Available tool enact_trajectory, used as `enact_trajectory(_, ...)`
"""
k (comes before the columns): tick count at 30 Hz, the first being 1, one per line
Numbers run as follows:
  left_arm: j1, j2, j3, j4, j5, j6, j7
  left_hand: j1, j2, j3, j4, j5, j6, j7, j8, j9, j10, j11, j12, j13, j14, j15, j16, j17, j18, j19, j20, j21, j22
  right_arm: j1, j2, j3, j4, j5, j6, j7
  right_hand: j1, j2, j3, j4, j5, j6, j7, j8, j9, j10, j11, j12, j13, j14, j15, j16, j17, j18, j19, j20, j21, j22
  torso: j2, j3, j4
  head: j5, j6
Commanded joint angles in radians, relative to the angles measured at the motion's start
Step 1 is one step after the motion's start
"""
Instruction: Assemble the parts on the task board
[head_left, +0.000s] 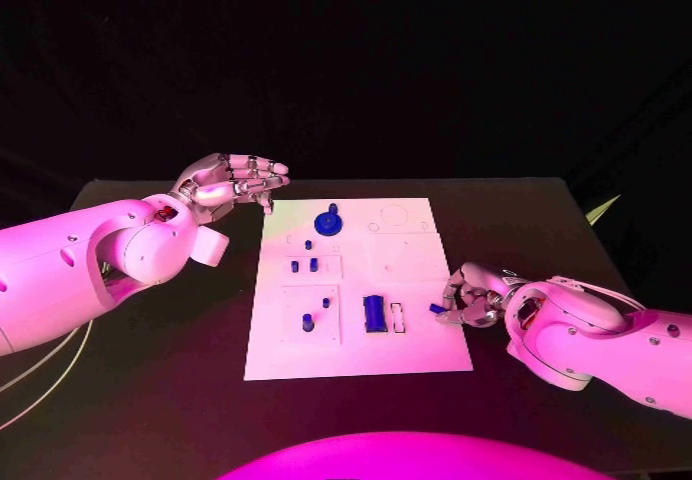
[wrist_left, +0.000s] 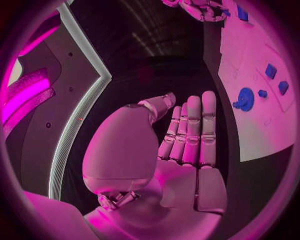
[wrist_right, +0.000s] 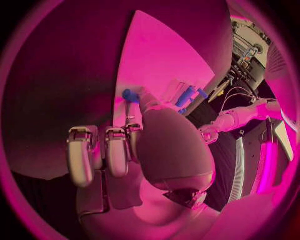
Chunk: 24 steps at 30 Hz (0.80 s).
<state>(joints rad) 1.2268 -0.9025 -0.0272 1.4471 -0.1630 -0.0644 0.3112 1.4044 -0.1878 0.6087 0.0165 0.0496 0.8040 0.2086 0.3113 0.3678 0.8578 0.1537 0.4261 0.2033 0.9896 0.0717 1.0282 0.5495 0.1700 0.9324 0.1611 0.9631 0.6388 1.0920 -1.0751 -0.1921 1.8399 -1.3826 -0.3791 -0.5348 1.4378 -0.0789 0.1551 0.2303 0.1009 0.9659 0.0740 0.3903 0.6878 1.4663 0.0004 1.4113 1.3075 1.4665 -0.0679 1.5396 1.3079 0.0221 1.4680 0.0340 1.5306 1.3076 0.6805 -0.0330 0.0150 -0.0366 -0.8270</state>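
Two hands work at opposite edges of the task board (head_left: 361, 355), which lies flat mid-tabletop (head_left: 144, 400) so both can reach it. By my reading the right hand (head_left: 472, 296) rests at the board's right edge with its fingers (wrist_right: 81, 155) curled around a small blue part (head_left: 436, 308), ready to seat it. Off the far-left corner, the left hand (head_left: 231, 180) hovers holding nothing, fingers (wrist_left: 190, 130) straight and pressed side by side, probably keeping clear. From the head view come the round blue part (head_left: 329, 222) and upright blue block (head_left: 374, 313) in their recesses; the right wrist view also shows that pinched part (wrist_right: 130, 95) at the fingertips.
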Motion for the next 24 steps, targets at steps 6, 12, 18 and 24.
enact_trajectory(6,0.000,0.000,0.001,0.005,0.006,0.011,0.008,-0.008,-0.001,0.003,0.001,0.003,0.004,0.004,0.004,-0.001,0.000,-0.003,0.007,-0.001,-0.006,0.000,-0.001,-0.001,0.016,-0.003,0.001,0.001,0.001,-0.008,-0.011,-0.008,0.026,0.062,-0.046,-0.007,-0.015,-0.004,0.059,0.023,0.064,0.012,-0.004,-0.003,-0.079,0.015,-0.006,0.008,0.159,0.091,-0.003,0.002,0.200,-0.016,0.097,0.000,0.010,0.255,0.000,-0.0009,-0.0001,0.000,0.002)
enact_trajectory(12,0.000,-0.001,0.001,0.005,0.006,0.011,0.006,-0.008,0.003,0.006,0.002,0.003,0.004,0.004,0.004,-0.001,0.000,-0.003,0.008,-0.001,-0.006,0.000,-0.001,-0.002,0.016,-0.003,0.001,0.001,0.001,-0.001,-0.017,-0.008,0.057,0.118,-0.066,0.009,-0.019,-0.008,0.103,0.020,0.079,0.010,-0.004,-0.008,-0.077,0.015,-0.007,0.007,0.160,0.092,-0.005,0.002,0.200,-0.016,0.097,-0.002,0.011,0.255,0.000,-0.0002,0.0000,-0.001,0.001)
enact_trajectory(18,0.000,-0.001,0.001,0.005,0.006,0.013,0.004,-0.008,0.003,0.006,0.002,0.003,0.004,0.004,0.004,-0.001,0.000,-0.003,0.008,-0.001,-0.006,0.000,-0.001,-0.002,0.016,-0.003,0.001,0.001,0.001,0.005,-0.013,-0.007,0.083,0.171,-0.108,0.031,-0.044,-0.013,0.135,0.027,0.076,0.009,-0.002,-0.009,-0.074,0.017,-0.005,0.008,0.161,0.092,-0.003,0.003,0.202,-0.016,0.097,-0.002,0.012,0.256,0.001,-0.0003,-0.0002,-0.001,0.000)
enact_trajectory(24,0.000,-0.001,0.001,0.005,0.006,0.013,0.004,-0.008,0.003,0.006,0.002,0.003,0.004,0.004,0.004,-0.001,0.000,-0.003,0.008,-0.001,-0.006,0.000,-0.001,-0.002,0.016,-0.003,0.001,0.001,0.001,0.007,0.004,-0.007,0.087,0.210,-0.116,0.036,-0.061,-0.019,0.149,0.032,0.074,0.008,-0.001,-0.010,-0.071,0.017,-0.004,0.007,0.161,0.092,-0.003,0.003,0.201,-0.017,0.097,-0.001,0.012,0.256,0.001,-0.0004,-0.0003,-0.002,-0.004)
